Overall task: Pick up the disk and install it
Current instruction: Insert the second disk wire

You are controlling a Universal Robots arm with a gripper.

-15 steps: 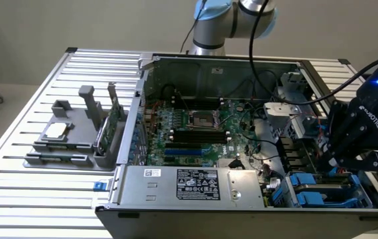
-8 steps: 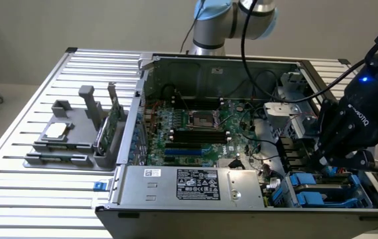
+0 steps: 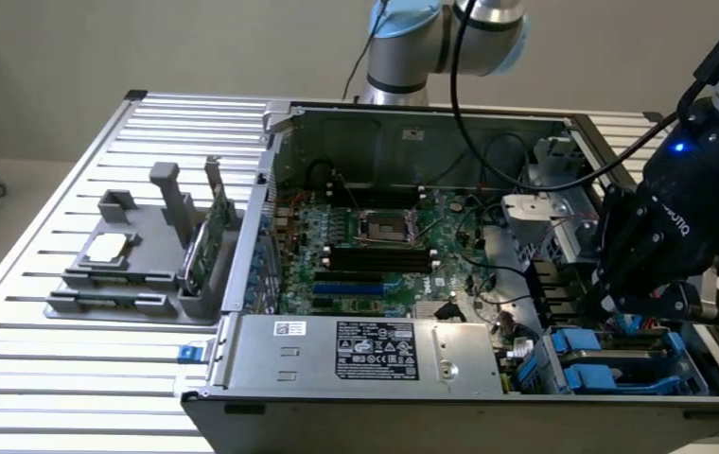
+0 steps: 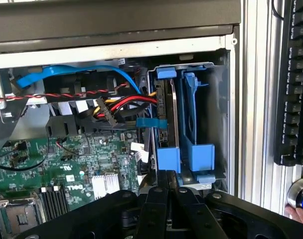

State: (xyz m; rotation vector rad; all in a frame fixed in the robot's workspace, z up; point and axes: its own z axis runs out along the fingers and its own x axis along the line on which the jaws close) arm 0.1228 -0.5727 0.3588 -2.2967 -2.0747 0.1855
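Disk [image 4: 166,117] is seen standing on edge in the drive bay [image 4: 219,124] at the case's corner, its blue carrier frame seated between the bay walls (apparently slotted home). The gripper [image 4: 166,191] is held just above it; its fingers are closed.

The pincer [image 4: 167,191] hides the near end of the disk [image 4: 167,122]; its fingertips can be seen.
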